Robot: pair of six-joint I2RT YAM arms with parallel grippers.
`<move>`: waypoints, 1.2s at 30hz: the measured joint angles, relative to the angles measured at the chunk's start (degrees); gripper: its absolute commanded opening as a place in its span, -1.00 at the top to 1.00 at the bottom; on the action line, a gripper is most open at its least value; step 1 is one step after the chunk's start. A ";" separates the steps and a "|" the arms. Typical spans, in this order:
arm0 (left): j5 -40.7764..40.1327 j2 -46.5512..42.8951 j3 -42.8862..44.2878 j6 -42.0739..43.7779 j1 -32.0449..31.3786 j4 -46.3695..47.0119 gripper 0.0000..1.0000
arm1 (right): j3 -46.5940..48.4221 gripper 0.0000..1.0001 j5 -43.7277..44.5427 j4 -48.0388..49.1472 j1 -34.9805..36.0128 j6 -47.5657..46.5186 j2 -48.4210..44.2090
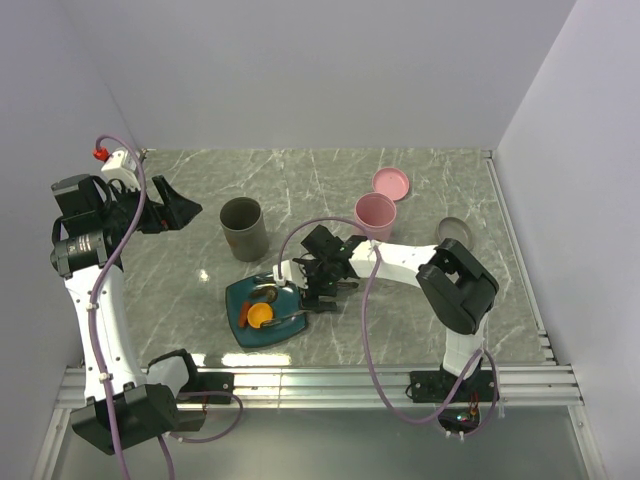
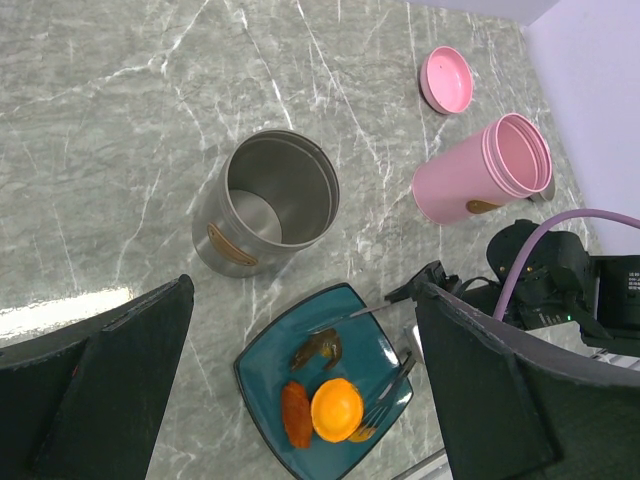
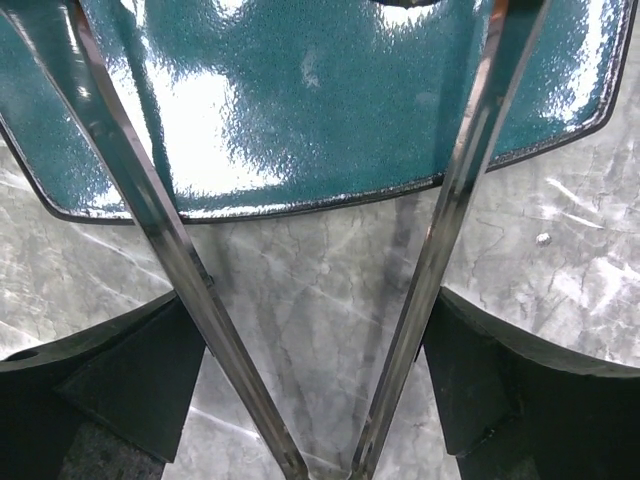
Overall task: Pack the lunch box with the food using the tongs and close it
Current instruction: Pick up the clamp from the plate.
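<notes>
Here, the right end effector (image 3: 315,330) was open around the tongs (image 3: 140,190), their arms reaching ahead of it over the teal plate (image 3: 300,120), where the orange piece (image 2: 337,408) and brown piece (image 2: 318,349) lay. The left end effector (image 2: 305,290) hung released, well apart.

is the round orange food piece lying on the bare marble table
No, the small round orange food piece sits on the teal square plate, inside its rim.

Tongs (image 3: 458,180) splayed over plate (image 3: 300,100); orange piece (image 2: 337,408), brown piece (image 2: 318,350) on it.
</notes>
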 measured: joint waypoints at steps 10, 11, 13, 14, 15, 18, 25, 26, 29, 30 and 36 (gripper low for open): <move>0.11 0.04 -0.11 0.00 0.00 0.02 -0.99 | -1.77 -0.54 -1.62 0.63 0.00 -0.74 -1.09; 0.22 0.02 -0.11 0.00 0.00 0.04 -0.99 | -2.12 -0.53 -1.77 0.57 0.00 -0.76 -1.46; 0.31 0.02 -0.22 -0.02 0.00 0.04 -0.99 | -2.40 -0.52 -2.03 0.31 -0.09 -0.74 -2.08; 0.35 0.04 -0.22 -0.02 0.00 0.07 -0.99 | -2.40 -0.50 -2.25 0.20 -0.17 -0.63 -2.36; 0.39 0.04 -0.26 -0.02 0.00 0.07 -0.99 | -2.40 -0.49 -2.45 0.17 -0.31 -0.61 -2.60; 0.44 0.02 -0.35 -0.04 0.00 0.15 -0.99 | -2.38 -0.47 -3.06 -0.26 -1.36 -0.04 -3.41; 0.83 0.02 -0.39 -0.04 0.00 0.31 -0.99 | -1.49 -0.41 -5.29 -2.89 -3.87 1.31 -5.60; 0.85 0.02 -0.39 -0.07 0.00 0.37 -0.99 | -1.22 -0.41 -5.62 -3.37 -4.02 1.46 -5.97; 1.03 0.04 -0.39 -0.22 0.00 0.42 -0.99 | -0.22 -0.40 -6.69 -4.70 -4.48 1.84 -7.37; 1.18 0.04 -0.39 -0.24 0.00 0.44 -0.99 | 0.13 -0.40 -7.19 -5.18 -4.59 2.01 -7.82; 1.33 0.04 -0.39 -0.72 0.00 0.50 -0.99 | 1.86 -0.41 -8.94 -7.89 -5.14 2.80 -10.93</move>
